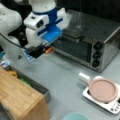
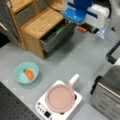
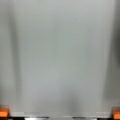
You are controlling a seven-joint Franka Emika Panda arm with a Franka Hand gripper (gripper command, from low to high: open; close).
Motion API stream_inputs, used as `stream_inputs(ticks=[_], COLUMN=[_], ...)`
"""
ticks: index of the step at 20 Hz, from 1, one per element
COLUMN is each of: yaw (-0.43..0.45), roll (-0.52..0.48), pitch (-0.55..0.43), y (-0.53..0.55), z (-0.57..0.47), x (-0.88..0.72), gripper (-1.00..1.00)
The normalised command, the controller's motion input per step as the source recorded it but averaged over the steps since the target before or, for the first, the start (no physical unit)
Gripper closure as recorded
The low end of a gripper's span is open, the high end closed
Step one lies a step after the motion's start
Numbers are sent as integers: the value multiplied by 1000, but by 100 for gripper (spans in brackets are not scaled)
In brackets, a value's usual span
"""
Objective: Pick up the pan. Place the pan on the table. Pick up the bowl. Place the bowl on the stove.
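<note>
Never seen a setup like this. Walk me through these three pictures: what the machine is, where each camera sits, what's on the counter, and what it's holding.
It is a white robot arm with a blue-cased end effector, orange-tipped, hanging above the grey table and holding nothing. Two pictures are front views from cameras off the arm; the third looks down from the wrist at bare table. The pink pan sits on the white stove. The teal bowl with an orange food piece rests on the table. A steel toaster oven and a wooden cabinet stand nearby.

One pan, one bowl, one stove
</note>
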Motion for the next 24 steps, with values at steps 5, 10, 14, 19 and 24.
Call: stream_inputs(ticks=[5,10,14,19,24], yaw=[140,103,89,100,110], roll=[17,28,42,35,26], pitch=[29,18,0,-12,-24], y=[-1,-21,-33,-48,-68], z=[-12,-57,-80,-64,-48], x=[8,10,-15,-29,-14], gripper=[-100,-100,-100,-100,-100])
